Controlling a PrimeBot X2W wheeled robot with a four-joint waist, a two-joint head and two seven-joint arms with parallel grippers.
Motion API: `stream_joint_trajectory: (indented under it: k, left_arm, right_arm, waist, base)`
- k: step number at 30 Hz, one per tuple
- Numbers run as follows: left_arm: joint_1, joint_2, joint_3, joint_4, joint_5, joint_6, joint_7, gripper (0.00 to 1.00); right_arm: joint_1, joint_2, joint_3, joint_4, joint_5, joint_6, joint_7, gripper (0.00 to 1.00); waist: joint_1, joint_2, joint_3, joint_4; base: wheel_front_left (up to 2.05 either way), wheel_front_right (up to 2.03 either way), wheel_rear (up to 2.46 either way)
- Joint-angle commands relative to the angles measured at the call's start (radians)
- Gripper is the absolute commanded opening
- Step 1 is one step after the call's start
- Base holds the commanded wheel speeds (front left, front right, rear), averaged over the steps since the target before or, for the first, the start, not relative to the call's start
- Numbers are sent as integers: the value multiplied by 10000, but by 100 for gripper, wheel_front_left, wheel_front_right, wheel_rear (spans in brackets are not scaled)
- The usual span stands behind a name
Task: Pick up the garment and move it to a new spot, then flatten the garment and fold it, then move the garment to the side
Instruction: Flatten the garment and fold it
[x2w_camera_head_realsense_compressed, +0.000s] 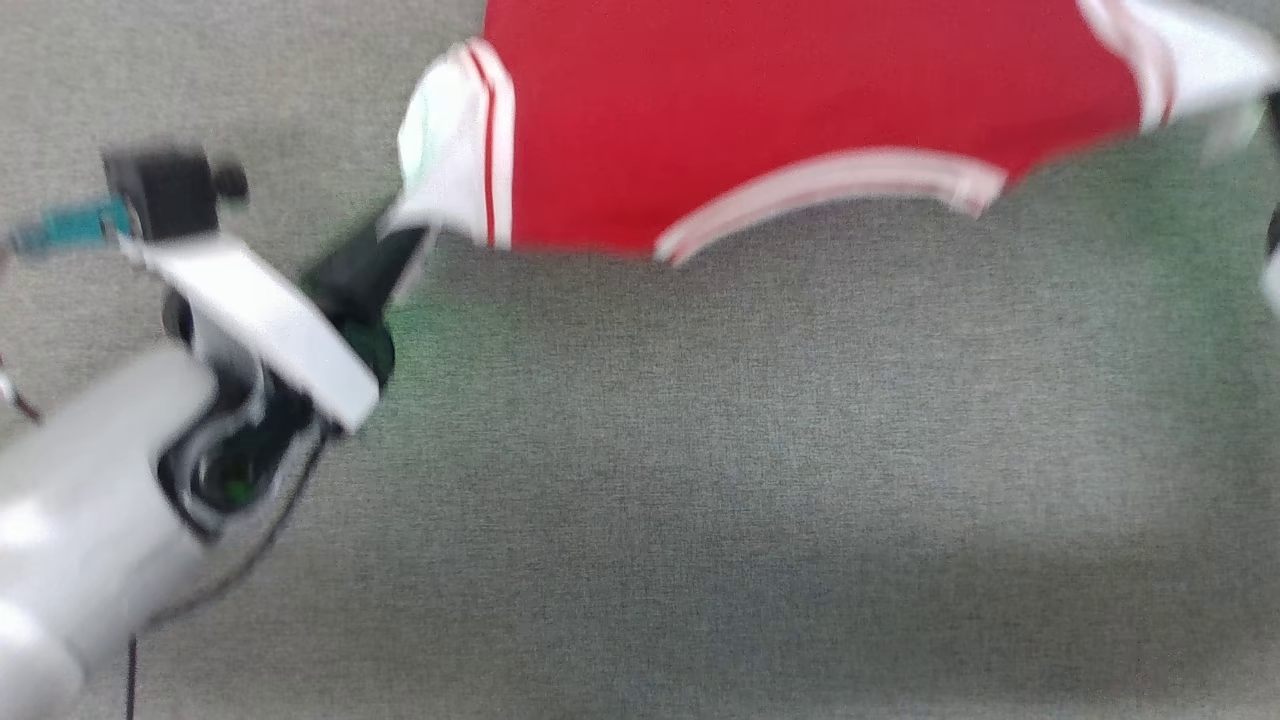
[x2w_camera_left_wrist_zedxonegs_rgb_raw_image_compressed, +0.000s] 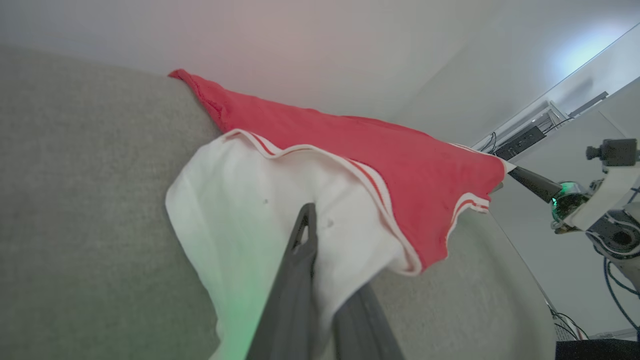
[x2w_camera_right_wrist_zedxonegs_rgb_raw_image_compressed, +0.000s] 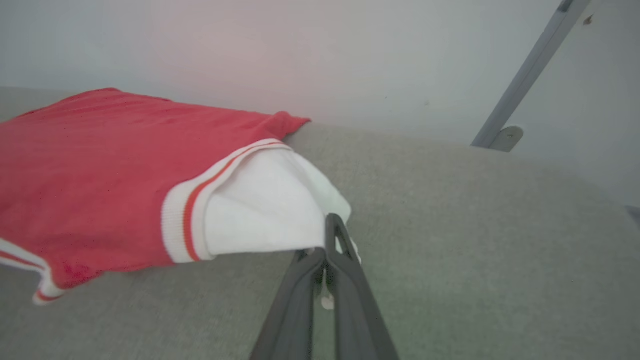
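Item: garment (x2w_camera_head_realsense_compressed: 800, 100), a bright red soft knit T-shirt with white sleeve ends and thin red-and-white striped trim. It is spread wide across the far part of the surface (x2w_camera_head_realsense_compressed: 700, 450), a flat top covered in grey woven fabric. It is stretched sideways between the two grippers. The striped neckline hangs in a shallow curve along the near edge. In the right wrist view the near edge of the garment (x2w_camera_right_wrist_zedxonegs_rgb_raw_image_compressed: 90, 165) is raised off the surface with shadow beneath. In the left wrist view the far red corner of the garment (x2w_camera_left_wrist_zedxonegs_rgb_raw_image_compressed: 400, 165) lies on the grey cloth.

Hold, left: left gripper (x2w_camera_head_realsense_compressed: 400, 240), two long dark fingers, jaws closed tight on the white sleeve end (x2w_camera_head_realsense_compressed: 450, 150) at the robot's left. In its own wrist view the left gripper (x2w_camera_left_wrist_zedxonegs_rgb_raw_image_compressed: 320, 260) has white cloth draped over and between the fingers.

Hold, right: right gripper (x2w_camera_right_wrist_zedxonegs_rgb_raw_image_compressed: 327, 260), jaws pinched together on the lower corner of the opposite white sleeve end (x2w_camera_right_wrist_zedxonegs_rgb_raw_image_compressed: 265, 210). The left wrist view shows the right gripper (x2w_camera_left_wrist_zedxonegs_rgb_raw_image_compressed: 510, 172) at the far tip of the shirt.

Surroundings: pale rounded forearm (x2w_camera_head_realsense_compressed: 80, 520) at lower left of the head view, which is blurred. Plain pale wall (x2w_camera_right_wrist_zedxonegs_rgb_raw_image_compressed: 350, 50) behind the surface. Slanted grey metal strut (x2w_camera_right_wrist_zedxonegs_rgb_raw_image_compressed: 525, 75) against the wall. Blue cables (x2w_camera_left_wrist_zedxonegs_rgb_raw_image_compressed: 615, 290) beyond the surface edge. Green glow on the grey cloth near each gripper.
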Motion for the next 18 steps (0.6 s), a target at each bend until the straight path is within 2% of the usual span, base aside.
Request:
stream_joint_trajectory:
  k: [1,5,8,18]
  left_arm:
    - [504,170,119,-239,-93,-19,-89,0]
    - [2171,510,655,-1017,123,-21,-97,0]
    - [3273,756,1055,-1496,552,-19,-99,0]
    - [5987,1598,1657,-2588,1692,-18,-97,0]
  right_arm:
    - [709,-118,-165,-434,117,-13,249,0]
    - [2858,-111,-1015,-1841,363,-15,1049,0]
    - [4233,123,-1889,-2793,402,-16,1477,0]
    - [8650,1598,-3890,-6156,186,-15,3351,0]
  waist:
    - [0,0,-185,42]
    - [0,0,-459,46]
    - [0,0,-648,140]
    - [0,0,-1064,513]
  base:
    - [0,0,0]
    - [0,0,0]
    - [0,0,0]
    - [0,0,0]
